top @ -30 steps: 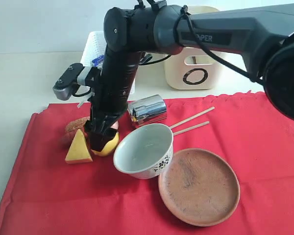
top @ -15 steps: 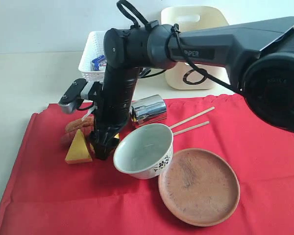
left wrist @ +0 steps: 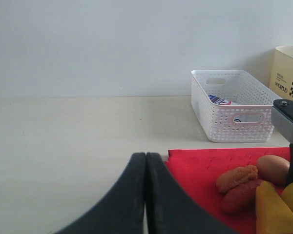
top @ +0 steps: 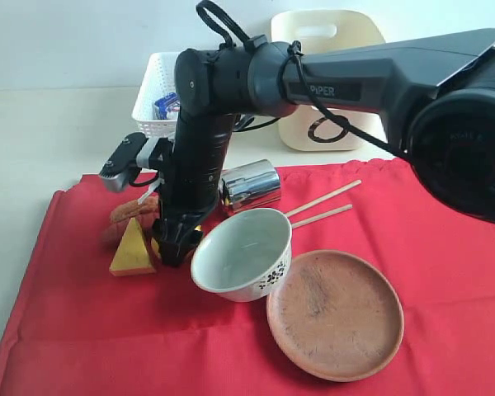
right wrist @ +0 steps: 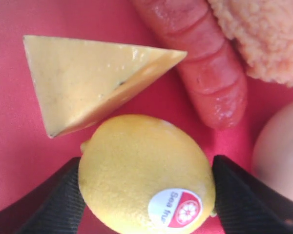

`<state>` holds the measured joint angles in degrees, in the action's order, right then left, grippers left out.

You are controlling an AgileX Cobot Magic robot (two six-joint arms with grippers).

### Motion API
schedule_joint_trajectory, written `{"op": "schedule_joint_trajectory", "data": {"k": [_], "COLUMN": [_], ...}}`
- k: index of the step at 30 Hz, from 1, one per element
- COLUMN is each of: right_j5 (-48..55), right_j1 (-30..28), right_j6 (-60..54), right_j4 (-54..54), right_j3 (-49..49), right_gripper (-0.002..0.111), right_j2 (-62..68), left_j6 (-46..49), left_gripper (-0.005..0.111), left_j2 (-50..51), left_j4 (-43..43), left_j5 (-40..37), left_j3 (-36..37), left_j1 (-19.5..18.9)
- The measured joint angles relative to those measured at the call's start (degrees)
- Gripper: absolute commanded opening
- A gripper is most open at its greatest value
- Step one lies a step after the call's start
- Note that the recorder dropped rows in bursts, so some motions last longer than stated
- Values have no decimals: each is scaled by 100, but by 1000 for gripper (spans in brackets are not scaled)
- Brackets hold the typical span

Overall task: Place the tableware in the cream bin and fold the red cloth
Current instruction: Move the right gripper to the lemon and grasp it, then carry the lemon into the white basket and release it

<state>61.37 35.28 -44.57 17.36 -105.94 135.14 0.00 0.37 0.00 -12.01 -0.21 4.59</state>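
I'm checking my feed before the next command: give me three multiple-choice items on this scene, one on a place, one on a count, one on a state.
1. Where is the lemon? A in the white basket; B on the red cloth, between the fingers of the right gripper; C in the cream bin.
2. How many chopsticks lie on the cloth? A one; B two; C four.
3. How does the left gripper stand? A wide open; B half open; C shut, empty.

1 B: the right wrist view shows a finger at each side of it, over red fabric.
2 B: two thin sticks show in the exterior view.
3 C: its fingers meet with nothing between.
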Motion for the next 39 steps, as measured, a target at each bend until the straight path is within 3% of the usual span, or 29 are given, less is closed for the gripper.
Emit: {"op": "schedule_joint_trajectory", "data": {"k": [19, 26, 39], "right_j5": [54, -1212, -2333], "right_j1": [0, -12, -621], "right_j6": [112, 1707, 3152], "right_j4": [49, -923, -1009], "right_j3": [0, -122, -570], "right_gripper": [0, 0, 0], "right_j2": [-745, -750, -750], "left_j6": [0, 0, 0], "left_gripper": [0, 0, 0], "left_j2": [0, 0, 0], "left_j4": [0, 0, 0], "left_j5": [0, 0, 0], "left_j3": [0, 0, 0], "left_j1": [0, 0, 0]}}
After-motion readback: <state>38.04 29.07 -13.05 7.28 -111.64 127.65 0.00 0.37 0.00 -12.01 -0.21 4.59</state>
